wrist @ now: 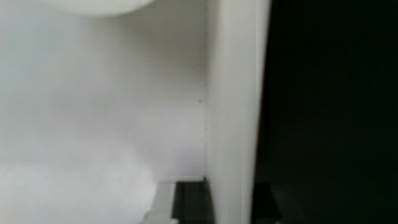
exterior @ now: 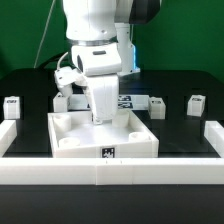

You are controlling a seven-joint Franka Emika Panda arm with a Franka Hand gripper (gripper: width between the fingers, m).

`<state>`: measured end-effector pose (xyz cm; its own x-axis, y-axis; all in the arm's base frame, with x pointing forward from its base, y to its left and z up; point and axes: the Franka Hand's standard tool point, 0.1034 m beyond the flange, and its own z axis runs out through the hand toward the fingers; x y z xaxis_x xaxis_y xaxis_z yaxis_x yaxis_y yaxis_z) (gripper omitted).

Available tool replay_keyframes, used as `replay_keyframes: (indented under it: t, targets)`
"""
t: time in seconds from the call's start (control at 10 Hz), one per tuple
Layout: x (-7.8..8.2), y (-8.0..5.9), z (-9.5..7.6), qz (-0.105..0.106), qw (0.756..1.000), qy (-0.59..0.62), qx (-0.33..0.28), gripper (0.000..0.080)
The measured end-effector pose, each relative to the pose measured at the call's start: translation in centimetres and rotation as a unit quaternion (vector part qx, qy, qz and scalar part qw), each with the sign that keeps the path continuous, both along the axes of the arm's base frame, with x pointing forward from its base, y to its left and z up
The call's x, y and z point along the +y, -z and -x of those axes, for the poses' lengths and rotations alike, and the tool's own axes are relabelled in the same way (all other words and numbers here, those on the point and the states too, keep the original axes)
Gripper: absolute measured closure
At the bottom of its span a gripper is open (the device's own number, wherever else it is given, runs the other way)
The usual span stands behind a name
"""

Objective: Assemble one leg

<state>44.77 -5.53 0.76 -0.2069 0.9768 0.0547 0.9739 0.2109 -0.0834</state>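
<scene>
Far wall of tray directly beneath hand (exterior: pixel 103 84). It is apparently clamped in the hand, with one finger on each side. The lower end of the hand is at the far middle of tray (exterior: pixel 75 148), between its two far corners. Judgement: the coming move turns on a sideways shift of the tray. Legs stand on bench (exterior: pixel 30 88), well apart to left and right. Wrist view shows a close white surface on the left and dark background on the right.
</scene>
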Motion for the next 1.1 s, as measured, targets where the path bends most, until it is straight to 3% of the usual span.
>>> replay_keyframes:
  t: [0.6,1.1]
  targets:
    - [0.1,0.0,-0.1,0.000,1.000,0.001,-0.002,0.0735]
    - [7.5,-0.3,-2.6,0.002,0.991,0.132,-0.009,0.0735]
